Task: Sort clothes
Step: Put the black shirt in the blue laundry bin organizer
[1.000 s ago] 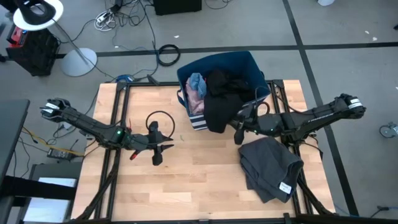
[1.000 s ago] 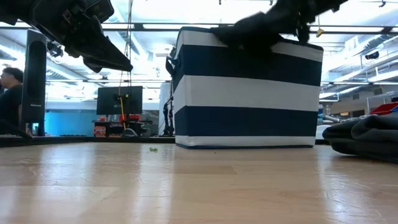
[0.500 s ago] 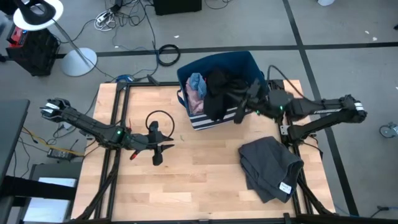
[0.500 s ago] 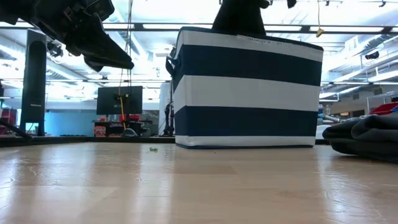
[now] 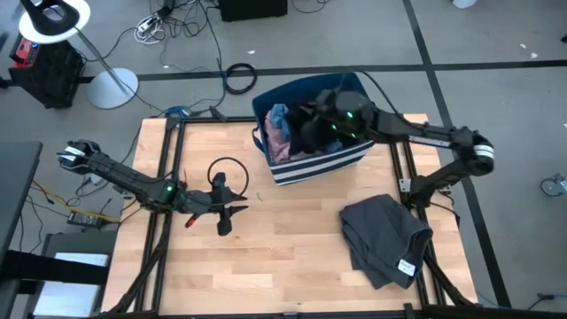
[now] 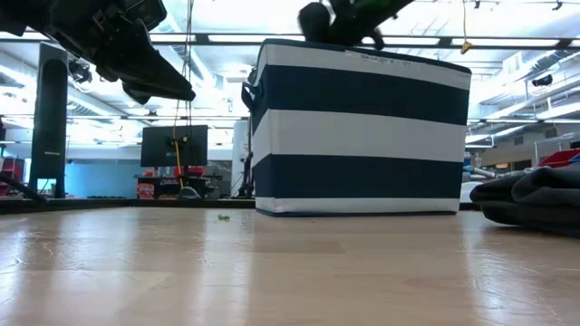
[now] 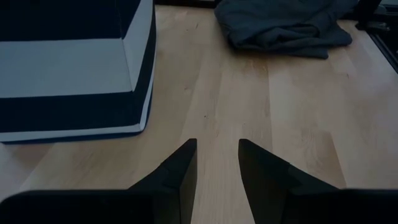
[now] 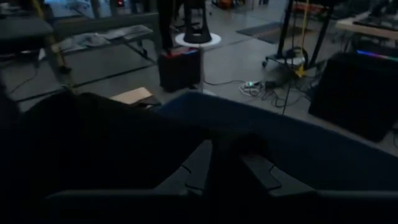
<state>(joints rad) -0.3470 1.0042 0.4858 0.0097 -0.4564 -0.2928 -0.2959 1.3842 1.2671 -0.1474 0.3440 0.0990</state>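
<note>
A: What sits nearest in the overhead frame?

B: Lower right, the dark grey garment (image 5: 383, 237) lies folded on the worktop (image 5: 292, 266), well apart from everything else. My left claw (image 5: 223, 211) hovers left of centre over bare wood, its fingers (image 7: 180, 171) spread with a clear gap and nothing between them.

A: And farther back?

B: The navy bin with white stripes (image 5: 312, 161) stands at upper centre of the worktop. Inside it a pink and grey-blue bundle (image 5: 280, 126) fills the left part, and a black garment (image 5: 310, 128) is heaped beside it.

A: Your right claw?

B: My right claw (image 5: 330, 111) reaches out above the bin from the upper right, over the black garment. In its own camera the fingers (image 8: 252, 163) look pinched on a dark fold of that cloth, just above the bin's blue inner wall.
</note>
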